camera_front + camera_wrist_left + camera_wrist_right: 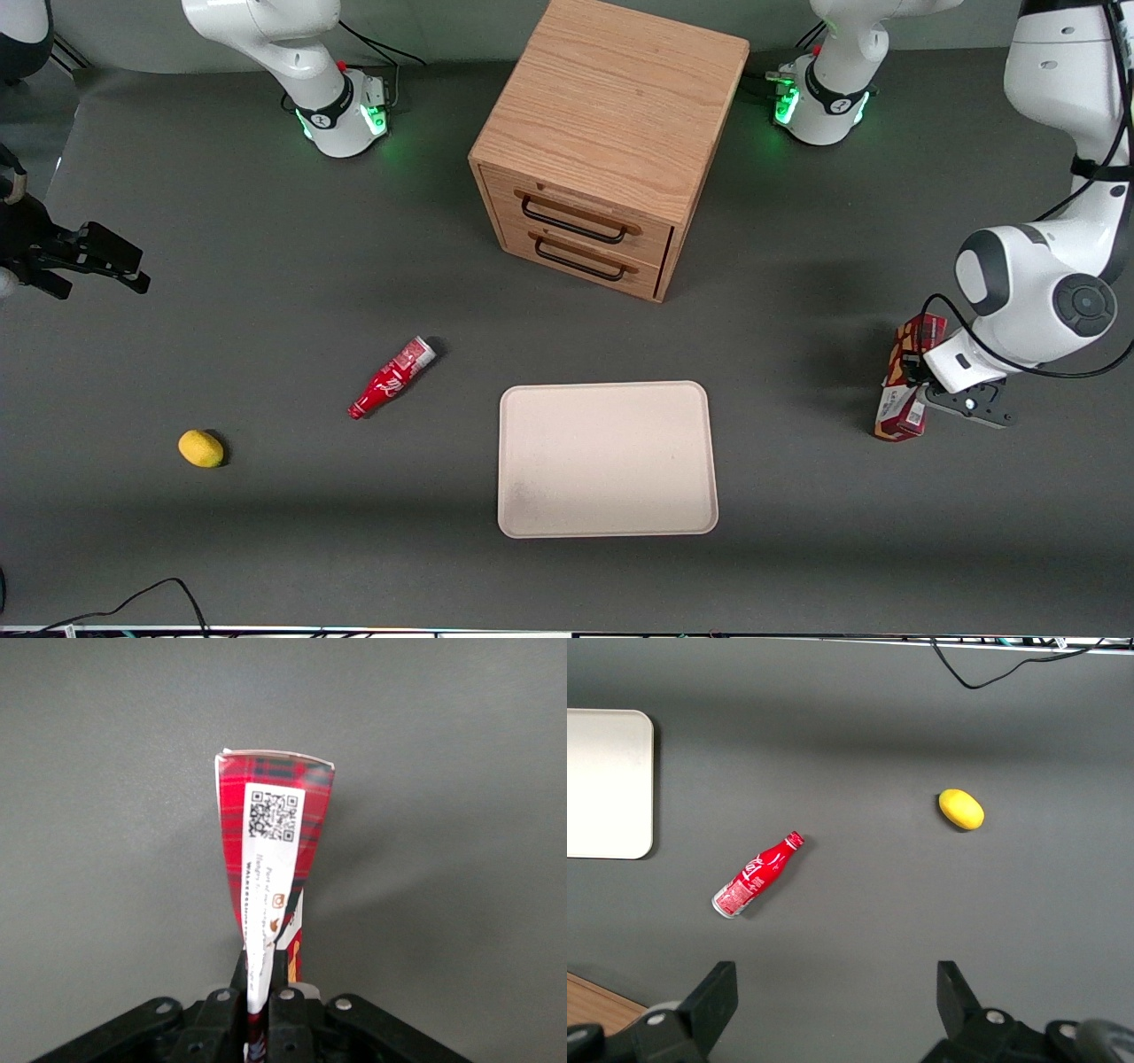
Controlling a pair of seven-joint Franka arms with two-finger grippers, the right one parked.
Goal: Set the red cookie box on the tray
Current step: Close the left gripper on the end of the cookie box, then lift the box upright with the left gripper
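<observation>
1. The left arm's gripper point(921, 383) is out at the working arm's end of the bench point(266, 266), and it is clenched on the red cookie box point(904, 377).
2. In the wrist view the two black fingers point(282, 979) pinch the narrow box point(270, 859) between them, squeezing the cardboard thin at the grip while the free end flares wider.
3. That free end shows a tartan red pattern and a white label with a QR code and small print.
4. From the front, the box stands nearly on end with a slight tilt, white label low, cookie pictures toward the upper end. Whether its lower end touches the bench or hangs just above it, I cannot tell.
5. The tray point(608, 459) lies flat on the bench with nothing on it, well apart from the box, toward the middle of the bench and a little nearer the front camera.
6. So the box is in the gripper, not on the tray.
7. A wooden cabinet point(611, 142) with two drawers, each with a dark handle, stands farther from the front camera than the tray.
8. A small red soda bottle point(392, 377) lies on its side, off toward the parked arm's end from the tray.
9. A yellow lemon point(201, 448) sits farther still toward the parked arm's end, a touch nearer the camera than the bottle.
</observation>
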